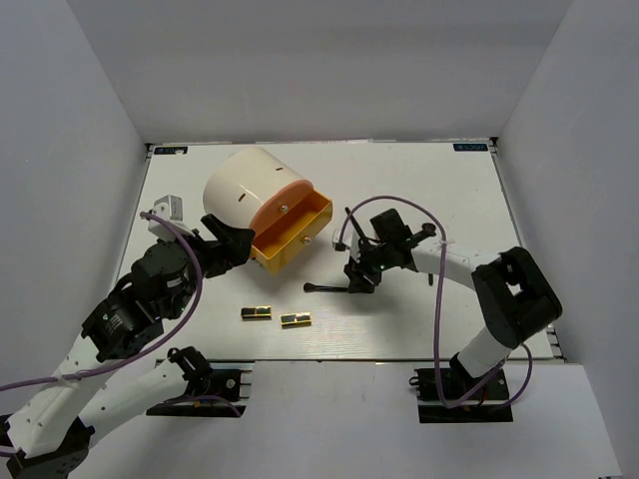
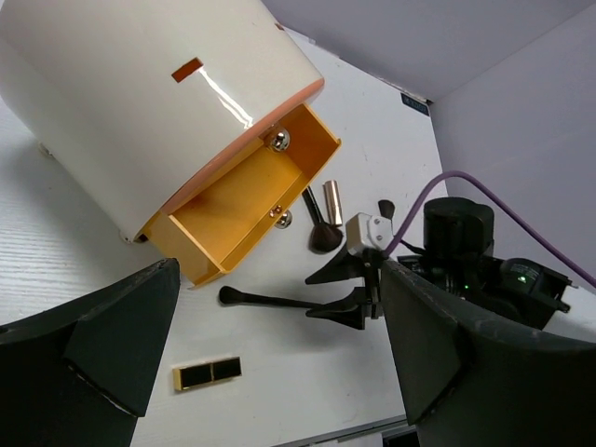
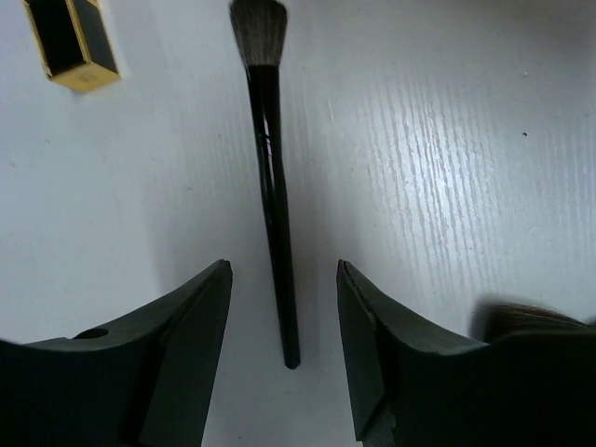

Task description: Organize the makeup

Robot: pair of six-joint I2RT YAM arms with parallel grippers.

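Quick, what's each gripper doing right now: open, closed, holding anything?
Left gripper: open, empty.
Right gripper: open, straddling the black brush handle, not clamped.

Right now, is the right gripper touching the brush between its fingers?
Apart. The right wrist view shows table on both sides of the brush, separating it from the open right gripper.

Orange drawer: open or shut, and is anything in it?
Open, empty: the drawer juts from the cylinder, its floor bare.
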